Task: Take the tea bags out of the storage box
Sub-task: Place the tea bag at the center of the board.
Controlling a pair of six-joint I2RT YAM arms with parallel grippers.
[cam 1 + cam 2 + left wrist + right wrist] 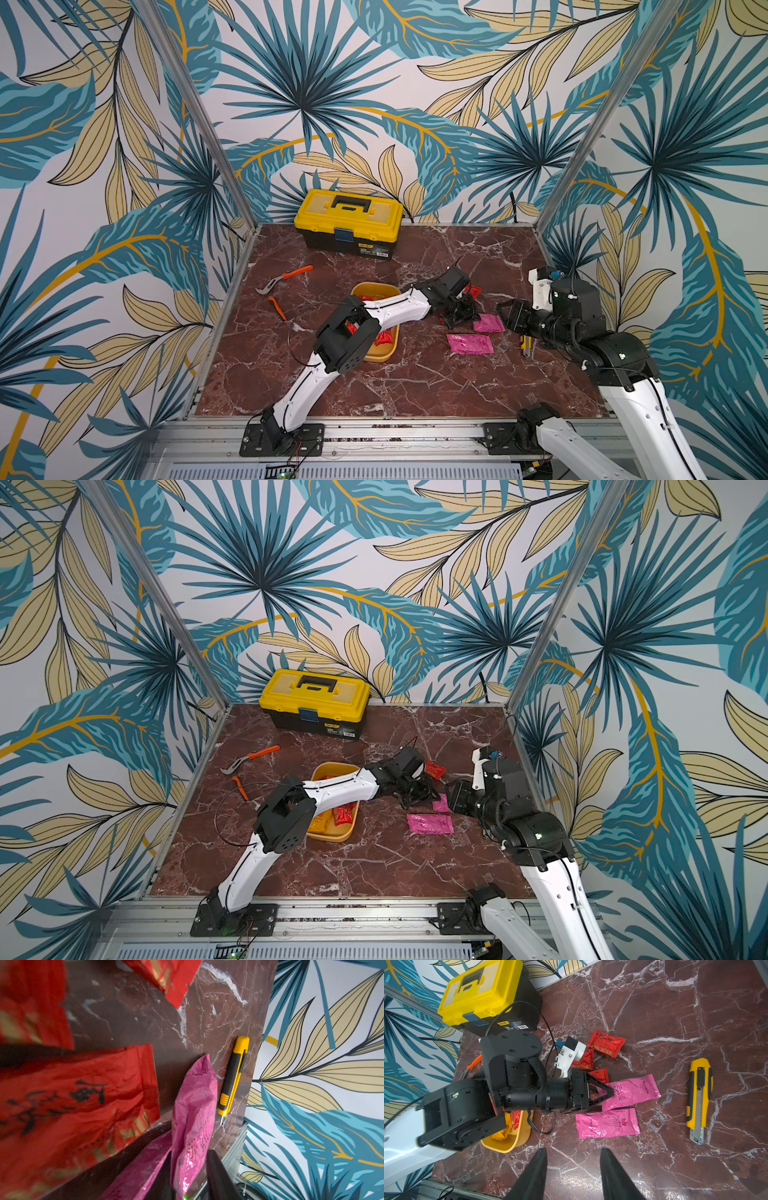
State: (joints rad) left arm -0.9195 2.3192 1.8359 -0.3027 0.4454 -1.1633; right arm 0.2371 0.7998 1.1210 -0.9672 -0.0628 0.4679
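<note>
The yellow-orange storage box (376,358) lies under my left forearm, with red tea bags (345,812) and an orange-yellow one (502,1134) inside. To its right, on the table, lie red sachets (606,1043) and two pink ones (607,1124) (633,1091). My left gripper (611,1093) is low over the farther pink sachet. In the left wrist view that sachet (195,1105) stands between the parted fingers (216,1167), with a gap beside it. My right gripper (573,1150) hovers open and empty over bare table, just right of the sachets.
A yellow-lidded black toolbox (348,220) stands at the back. Orange-handled pliers (284,279) lie left of the box. A yellow utility knife (699,1101) lies near the table's right edge, beyond the pink sachets. Metal posts and patterned walls close in the sides.
</note>
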